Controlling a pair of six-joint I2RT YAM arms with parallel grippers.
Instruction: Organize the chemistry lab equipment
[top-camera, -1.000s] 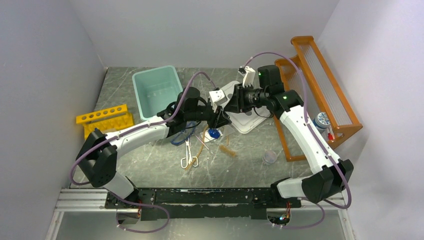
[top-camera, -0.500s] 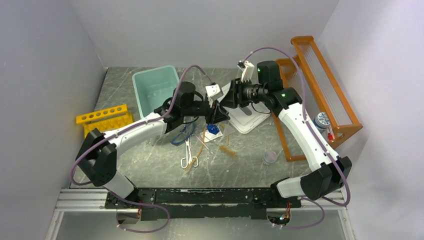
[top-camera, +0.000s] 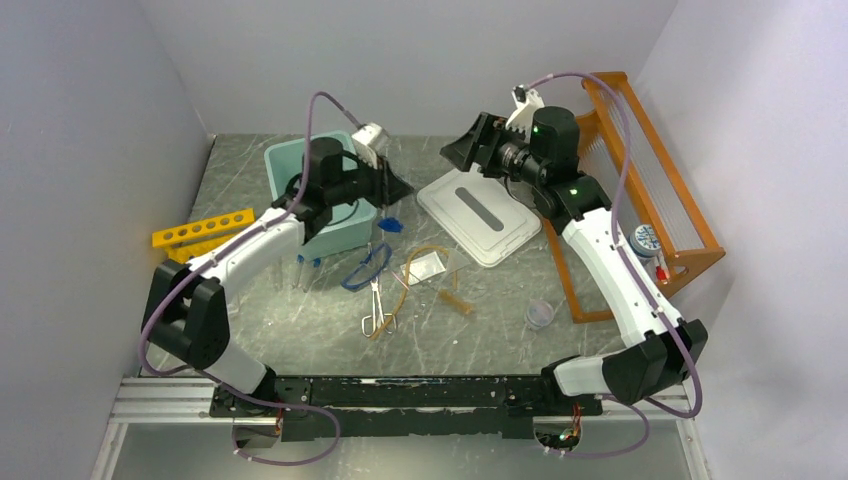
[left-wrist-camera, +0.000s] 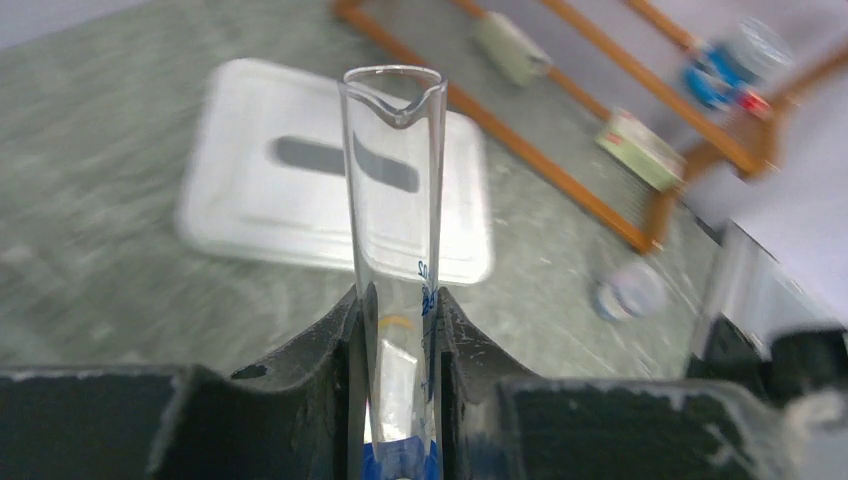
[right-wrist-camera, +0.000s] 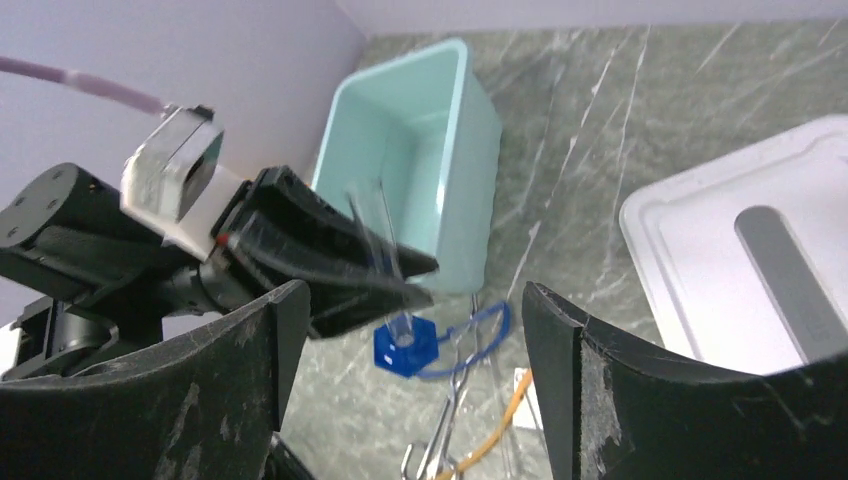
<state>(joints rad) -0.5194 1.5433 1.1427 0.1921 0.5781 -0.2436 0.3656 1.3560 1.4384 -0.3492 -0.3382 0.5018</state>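
Grey marbled tabletop (top-camera: 300, 325) beneath, the left gripper (top-camera: 397, 190) hangs beside the teal bin (top-camera: 285, 180), overhead showing only a blue foot (top-camera: 391, 225), its wrist view showing jaws clamped on a clear spouted cylinder (left-wrist-camera: 392, 200); the right gripper (top-camera: 458, 155) hangs spread wide near the white lid (top-camera: 480, 225)

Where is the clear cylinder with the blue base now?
In the top view, the clear cylinder is clamped between the fingers of the left gripper, beside the teal bin, left of the white lid.

Robot lab bench, white enclosure walls (top-camera: 420, 60), grey stone-look tabletop (top-camera: 300, 320), yellow tube rack (top-camera: 205, 238), orange wooden shelf (top-camera: 690, 260)
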